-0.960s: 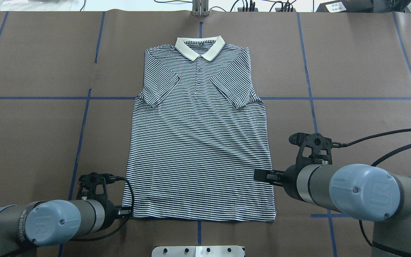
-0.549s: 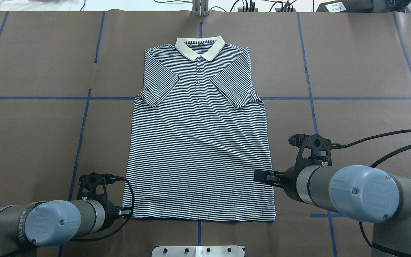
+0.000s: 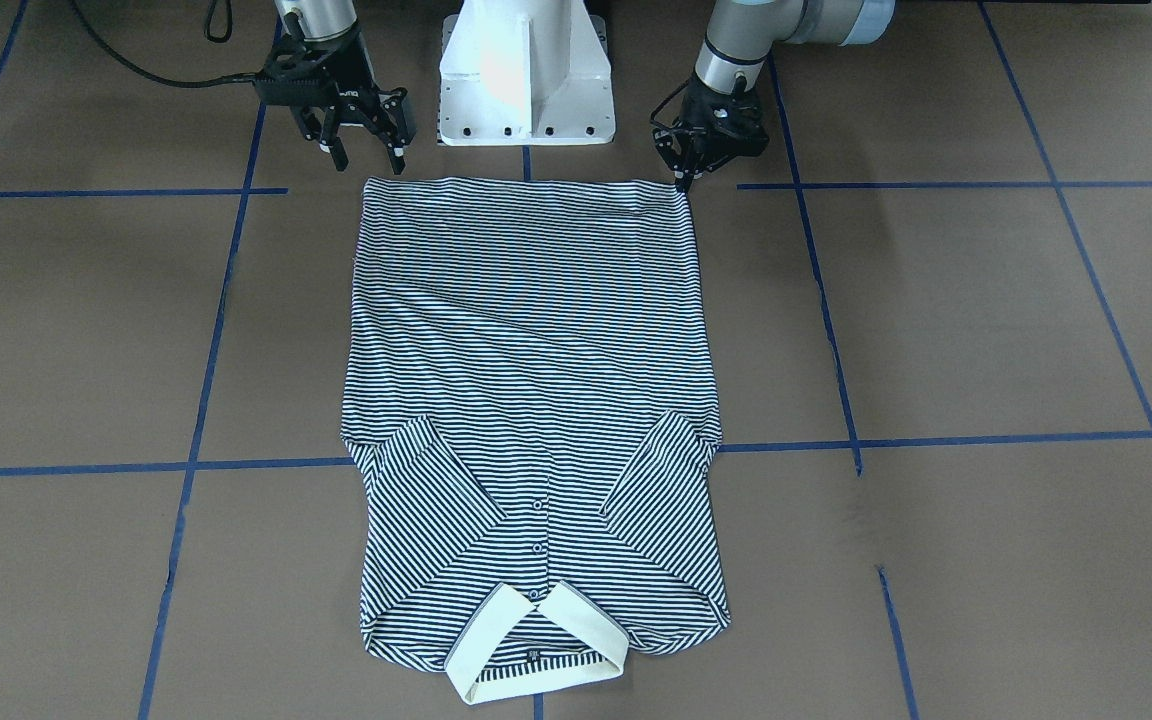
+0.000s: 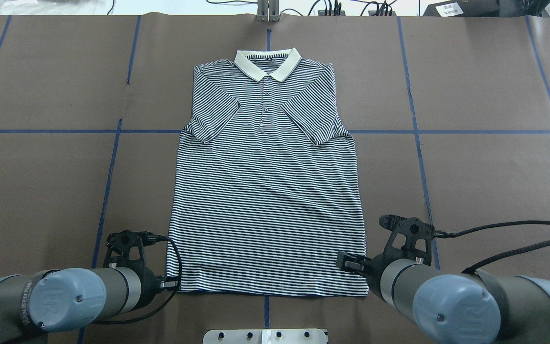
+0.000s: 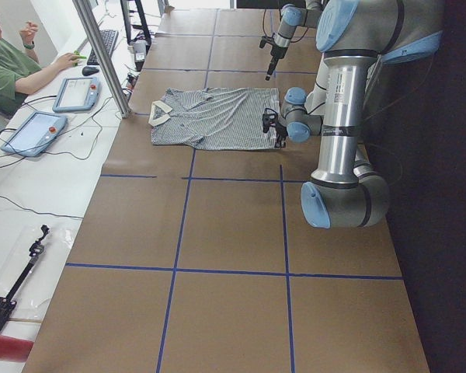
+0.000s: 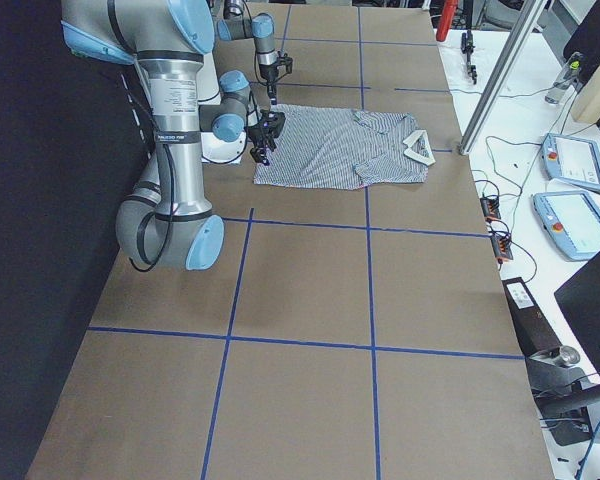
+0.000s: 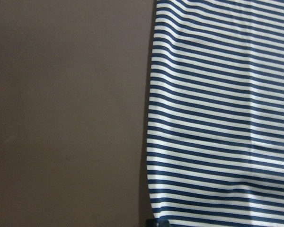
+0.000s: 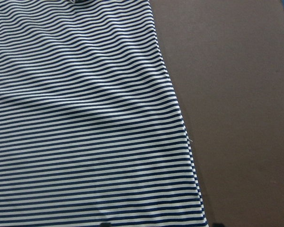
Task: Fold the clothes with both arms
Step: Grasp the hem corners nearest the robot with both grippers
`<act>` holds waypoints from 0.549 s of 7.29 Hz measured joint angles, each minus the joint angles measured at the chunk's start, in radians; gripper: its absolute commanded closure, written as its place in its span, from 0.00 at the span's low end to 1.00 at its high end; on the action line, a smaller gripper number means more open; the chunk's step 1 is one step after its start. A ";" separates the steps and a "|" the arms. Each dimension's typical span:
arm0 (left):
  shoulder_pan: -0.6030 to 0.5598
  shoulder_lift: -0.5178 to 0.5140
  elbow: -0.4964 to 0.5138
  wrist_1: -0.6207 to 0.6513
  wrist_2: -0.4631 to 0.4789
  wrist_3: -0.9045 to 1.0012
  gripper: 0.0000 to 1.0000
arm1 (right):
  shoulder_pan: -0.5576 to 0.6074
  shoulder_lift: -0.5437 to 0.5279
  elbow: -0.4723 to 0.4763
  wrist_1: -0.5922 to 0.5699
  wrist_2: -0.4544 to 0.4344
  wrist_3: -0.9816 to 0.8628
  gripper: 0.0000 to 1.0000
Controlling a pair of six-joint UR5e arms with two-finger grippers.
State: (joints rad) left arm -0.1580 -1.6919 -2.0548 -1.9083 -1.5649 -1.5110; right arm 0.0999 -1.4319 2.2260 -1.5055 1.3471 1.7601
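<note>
The navy-and-white striped polo shirt (image 3: 526, 340) (image 4: 265, 191) lies flat and face up on the brown table, sleeves folded in, cream collar (image 4: 268, 64) at the far end. My left gripper (image 3: 679, 182) (image 4: 172, 285) sits at the hem's left corner with its fingertips together on the cloth edge. My right gripper (image 3: 366, 155) (image 4: 349, 264) hovers open by the hem's right corner, its fingers spread apart. The left wrist view shows the shirt's side edge (image 7: 151, 118), and the right wrist view shows the shirt's other side edge (image 8: 175, 118).
The white pedestal base (image 3: 526, 70) stands just behind the hem. Blue tape lines (image 4: 108, 191) cross the brown table cover. A black cable (image 4: 518, 224) trails from my right wrist. A person (image 5: 8, 62) sits at a side desk with tablets (image 5: 31, 132).
My right arm has drawn back toward the robot's base, carrying its open gripper down along the shirt's right side to the hem corner. The left arm and shirt have not moved.
</note>
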 measured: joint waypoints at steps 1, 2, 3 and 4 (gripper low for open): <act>0.000 -0.002 -0.007 0.000 -0.001 0.000 1.00 | -0.044 0.000 -0.018 -0.026 -0.050 0.046 0.37; 0.000 -0.003 -0.011 0.000 -0.001 0.000 1.00 | -0.078 -0.001 -0.036 -0.050 -0.087 0.080 0.37; 0.000 -0.003 -0.012 0.000 -0.001 -0.001 1.00 | -0.101 -0.003 -0.055 -0.062 -0.110 0.097 0.37; 0.000 -0.003 -0.013 0.000 -0.001 -0.001 1.00 | -0.114 -0.005 -0.072 -0.066 -0.124 0.105 0.37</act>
State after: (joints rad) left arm -0.1580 -1.6950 -2.0679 -1.9083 -1.5658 -1.5123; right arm -0.0138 -1.4371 2.1537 -1.5715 1.2227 1.8649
